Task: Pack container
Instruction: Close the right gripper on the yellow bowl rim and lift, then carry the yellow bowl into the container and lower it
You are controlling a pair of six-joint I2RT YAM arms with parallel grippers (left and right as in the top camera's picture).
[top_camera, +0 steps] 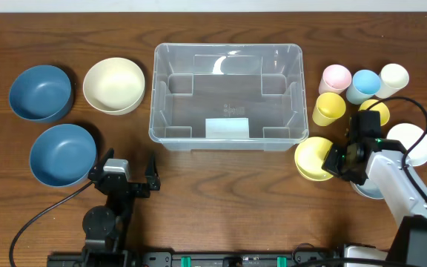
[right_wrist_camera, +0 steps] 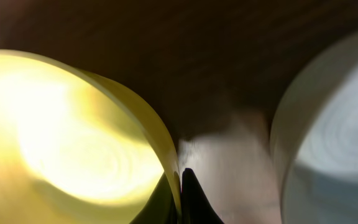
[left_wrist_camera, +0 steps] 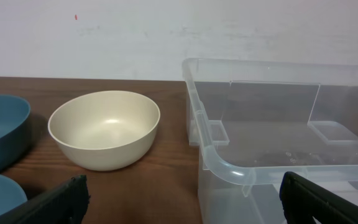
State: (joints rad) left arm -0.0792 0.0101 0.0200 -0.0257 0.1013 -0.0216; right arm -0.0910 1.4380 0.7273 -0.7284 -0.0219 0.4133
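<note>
Pinched between the right gripper's (right_wrist_camera: 180,186) clenched fingertips is the rim of the round yellow plastic bowl (right_wrist_camera: 73,137); the left gripper (top_camera: 127,172) hangs spread and empty. From the right gripper, the large clear plastic rectangular container (top_camera: 224,93) lies at ten o'clock, mid-table and empty, long axis running nine to three. One container; five bowls seen clearly, counting two blue bowls (top_camera: 41,92), a cream bowl (top_camera: 113,85) and a white bowl (top_camera: 414,141); at least four cups: pink cup (top_camera: 336,76), pale blue cup (top_camera: 365,83), white cup (top_camera: 394,76), yellow cup (top_camera: 329,108).
</note>
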